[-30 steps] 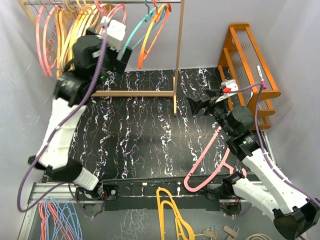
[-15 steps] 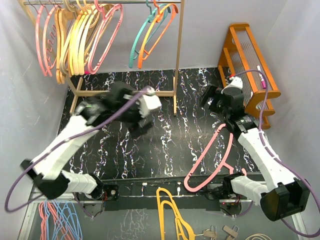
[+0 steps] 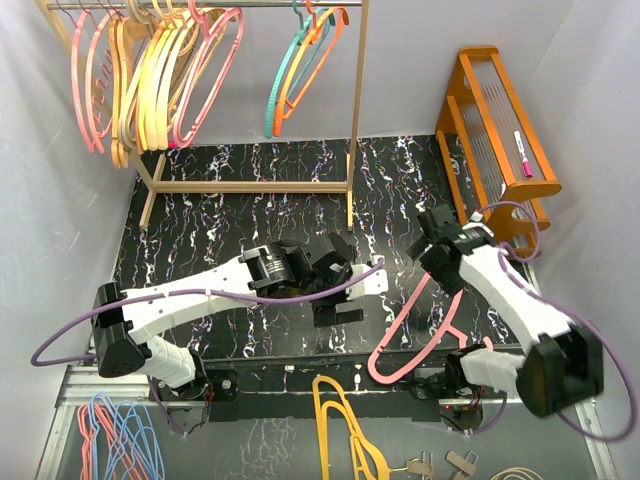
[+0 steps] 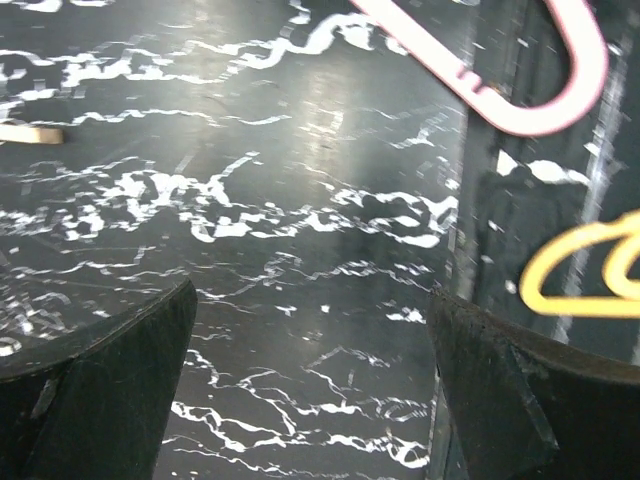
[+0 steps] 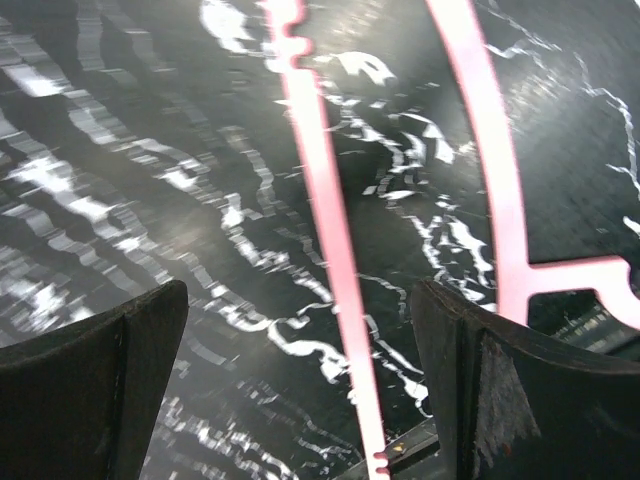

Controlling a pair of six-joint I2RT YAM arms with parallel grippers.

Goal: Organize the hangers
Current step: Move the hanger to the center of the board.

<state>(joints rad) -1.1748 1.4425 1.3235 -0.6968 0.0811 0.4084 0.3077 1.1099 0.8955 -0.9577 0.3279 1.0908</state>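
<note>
Swung from far rack (image 3: 355, 120) down over bench (image 3: 220, 210): left pincer (image 4: 312, 330), released, empty. Lowered above pink hanger (image 3: 415, 320) lying near right, presumably for pickup: right pincer (image 5: 300, 300), released. Other hangers (image 3: 160, 70) hung far left.

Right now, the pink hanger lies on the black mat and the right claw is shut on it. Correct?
Not quite: the pink hanger lies on the black mat, but the right claw is open over it, not shut on it. The right wrist view shows its fingers wide apart.
</note>
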